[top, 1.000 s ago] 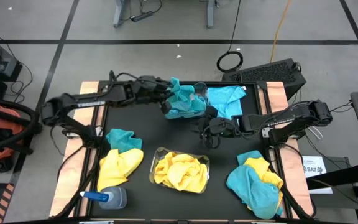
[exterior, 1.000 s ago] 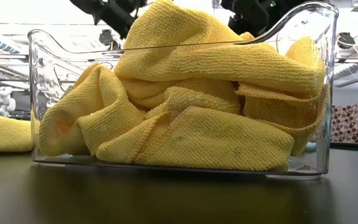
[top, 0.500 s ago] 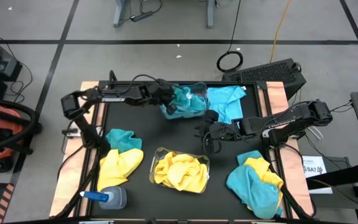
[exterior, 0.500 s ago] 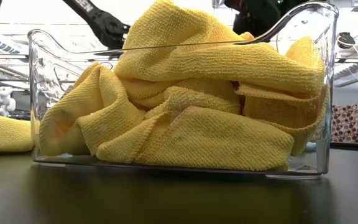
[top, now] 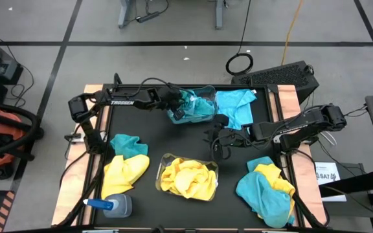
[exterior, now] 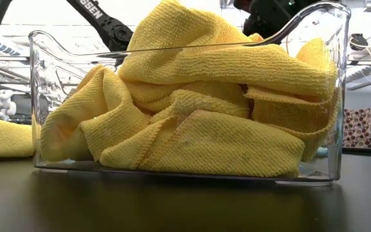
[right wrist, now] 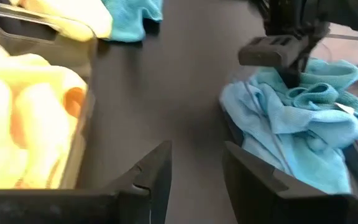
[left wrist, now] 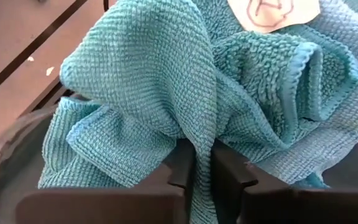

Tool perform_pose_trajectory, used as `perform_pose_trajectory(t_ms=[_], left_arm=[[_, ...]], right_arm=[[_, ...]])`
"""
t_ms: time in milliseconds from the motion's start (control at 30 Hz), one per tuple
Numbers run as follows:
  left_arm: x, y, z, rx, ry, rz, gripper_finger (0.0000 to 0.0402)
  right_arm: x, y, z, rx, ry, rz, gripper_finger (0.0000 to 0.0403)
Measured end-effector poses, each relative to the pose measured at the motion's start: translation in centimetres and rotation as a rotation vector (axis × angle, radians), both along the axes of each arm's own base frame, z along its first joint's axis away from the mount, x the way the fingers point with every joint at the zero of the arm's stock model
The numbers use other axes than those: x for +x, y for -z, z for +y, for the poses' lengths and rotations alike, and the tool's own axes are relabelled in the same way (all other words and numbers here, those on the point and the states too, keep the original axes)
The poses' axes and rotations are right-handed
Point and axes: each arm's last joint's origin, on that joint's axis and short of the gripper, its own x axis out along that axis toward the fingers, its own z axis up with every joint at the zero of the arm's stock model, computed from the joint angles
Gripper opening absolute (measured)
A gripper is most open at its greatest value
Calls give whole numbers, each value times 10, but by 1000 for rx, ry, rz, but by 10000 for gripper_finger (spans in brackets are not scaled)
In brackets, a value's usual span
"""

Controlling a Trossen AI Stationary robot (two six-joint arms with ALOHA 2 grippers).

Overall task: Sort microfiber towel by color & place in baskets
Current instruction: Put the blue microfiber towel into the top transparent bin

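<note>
The far basket (top: 196, 107) holds bunched turquoise towels (left wrist: 166, 93). My left gripper (top: 175, 109) reaches in over that basket's left end from the table's left and is shut on one turquoise towel. The near basket (top: 188, 178), also seen as a clear bin (exterior: 44, 96) in the low view, is full of yellow towels (exterior: 198, 109). My right gripper (right wrist: 194, 174) hovers open over bare table between the two baskets (top: 217, 145) and touches nothing. My left gripper pinches a fold of the turquoise towel (left wrist: 202, 163) between its two fingers (left wrist: 182, 165). The fingers come slanting down from the table's left. The towel bulges out ahead of them and lies slack on the other turquoise towels in the far basket.
One turquoise towel (top: 238, 103) lies spread flat just right of the far basket. Mixed yellow and turquoise heaps lie near left (top: 125, 162) and near right (top: 267, 188). A spray bottle (top: 112, 206) lies at the near left corner. Bare black mat shows between the baskets.
My left gripper has gone down toward the far basket, still shut on the turquoise towel, with its arm stretching out flatter across the table. The towel, held up above the basket a second ago, now sits down on the towels inside it.
</note>
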Motion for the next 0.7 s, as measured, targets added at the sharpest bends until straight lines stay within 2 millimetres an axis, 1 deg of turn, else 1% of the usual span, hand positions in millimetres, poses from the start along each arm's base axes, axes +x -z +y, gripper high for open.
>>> perform_pose_trajectory(t_ms=[200,400,567,700], left_arm=[[8,-10,-6,9,34,3,118],[19,-26,-19,16,98,9,183],[27,-42,-31,24,154,34,215],[31,-55,-40,44,184,62,223]], right_arm=[[-4,3,-2,-24,30,54,132],[-11,8,-5,-97,103,126,132],[-17,11,-11,-110,143,187,132],[-25,12,-19,-139,207,247,137]])
